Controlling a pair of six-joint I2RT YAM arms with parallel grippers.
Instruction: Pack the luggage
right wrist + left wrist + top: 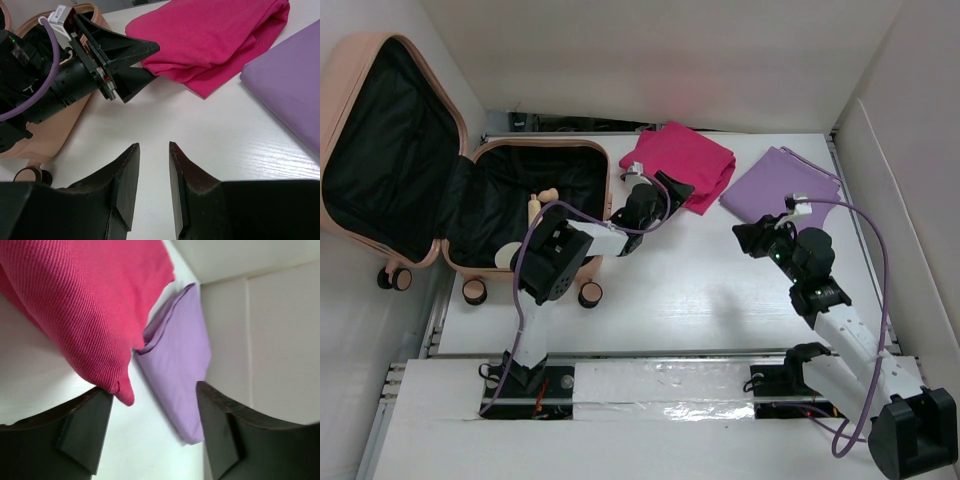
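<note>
L gripper: jaws apart at corner of pink cloth, nothing clamped. R gripper: narrow gap, empty, high over table nr purple cloth. The luggage lies open far left w/ small bits inside. Both cloths outside, so most packing's left. L arm reaches fwd beside case; R arm bent.

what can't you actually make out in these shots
- Inside the luggage: top view, small beige item too small to identify; the left arm covers the near part.
- Pink cloth: left wrist view, cut off by the top and left edges; whether the left gripper touches it is unclear.
- Purple cloth: right wrist view, cut off by the right edge.
</note>
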